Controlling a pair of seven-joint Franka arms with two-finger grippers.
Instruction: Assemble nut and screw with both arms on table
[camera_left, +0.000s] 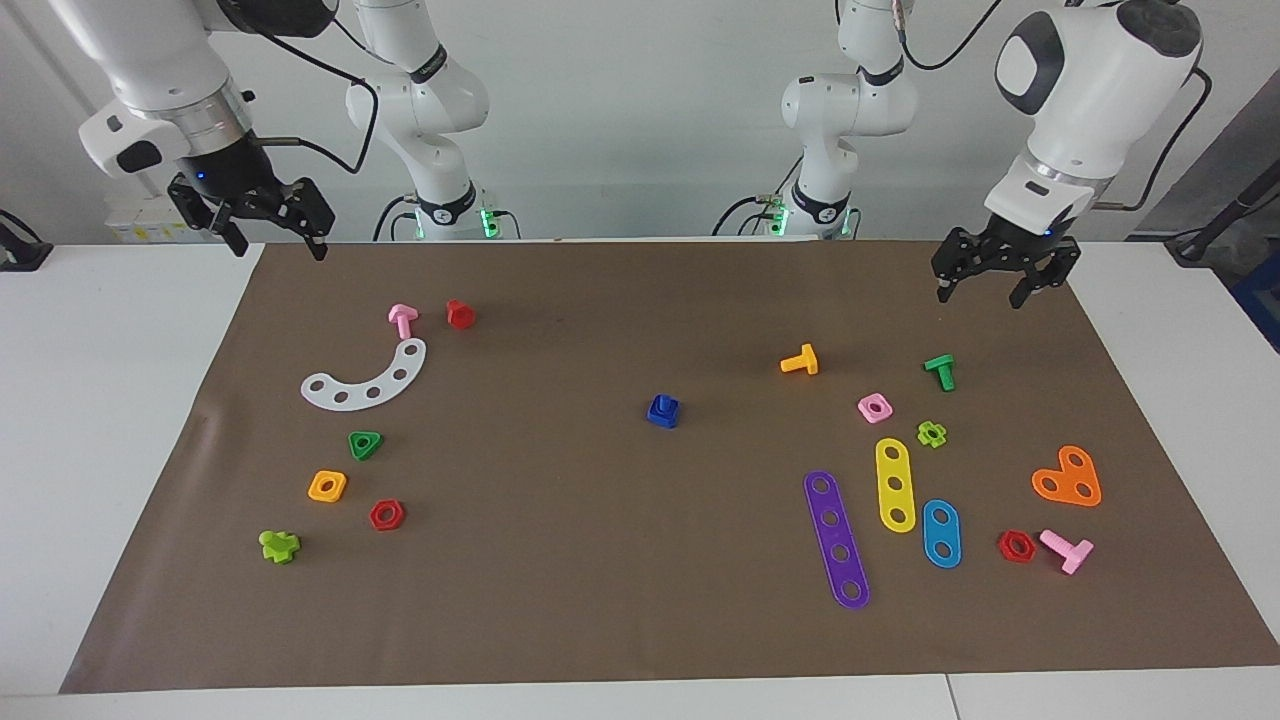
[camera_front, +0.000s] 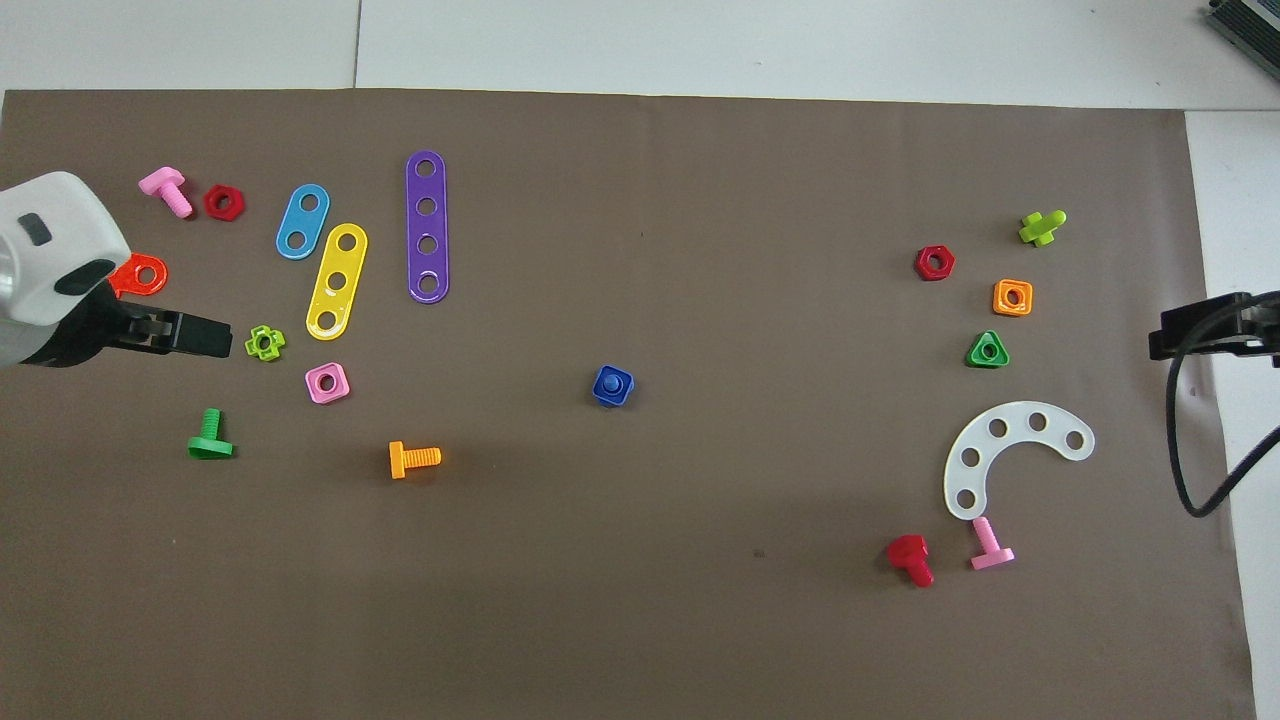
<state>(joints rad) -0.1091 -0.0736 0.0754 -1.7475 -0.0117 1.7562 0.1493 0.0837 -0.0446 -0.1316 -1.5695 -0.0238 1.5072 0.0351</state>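
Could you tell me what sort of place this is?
Probably a robotics lab: two white jointed robot arms stand at a white table with a brown mat strewn with plastic toy parts.
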